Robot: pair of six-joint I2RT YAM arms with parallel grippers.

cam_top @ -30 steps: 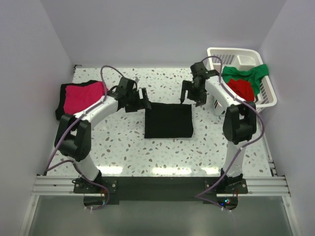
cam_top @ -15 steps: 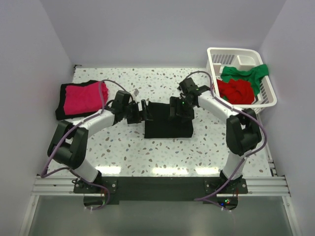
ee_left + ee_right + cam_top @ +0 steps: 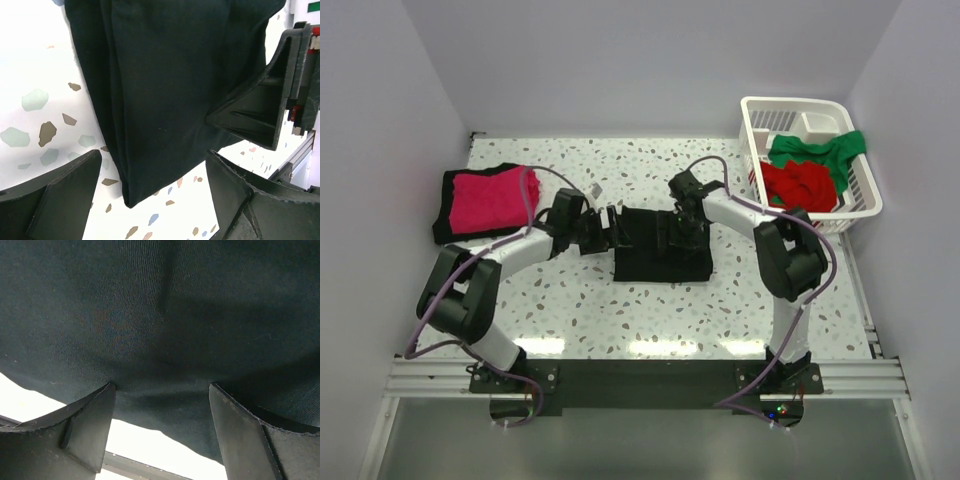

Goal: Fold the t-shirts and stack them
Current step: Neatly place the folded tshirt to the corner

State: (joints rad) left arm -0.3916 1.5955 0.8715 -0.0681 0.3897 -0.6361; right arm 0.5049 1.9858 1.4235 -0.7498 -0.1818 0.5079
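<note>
Both fingers of the L end effector (image 3: pixel 611 228) are spread, w/ the left edge of the folded black t-shirt (image 3: pixel 660 258) between them, not pinched. R end effector (image 3: pixel 678 232) is spread too, low over the shirt's right part. Shirt lies mid-surface (image 3: pixel 570 300). Pink t-shirt (image 3: pixel 485 197) lies folded on black cloth (image 3: pixel 444 208), far left. Red t-shirt (image 3: pixel 800 185) & green t-shirt (image 3: pixel 825 150) sit crumpled in the white basket (image 3: pixel 790 103), far right.

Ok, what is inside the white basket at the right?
A red t-shirt and a green t-shirt lie in the basket, green toward the far side. Anything beneath them is covered.
</note>
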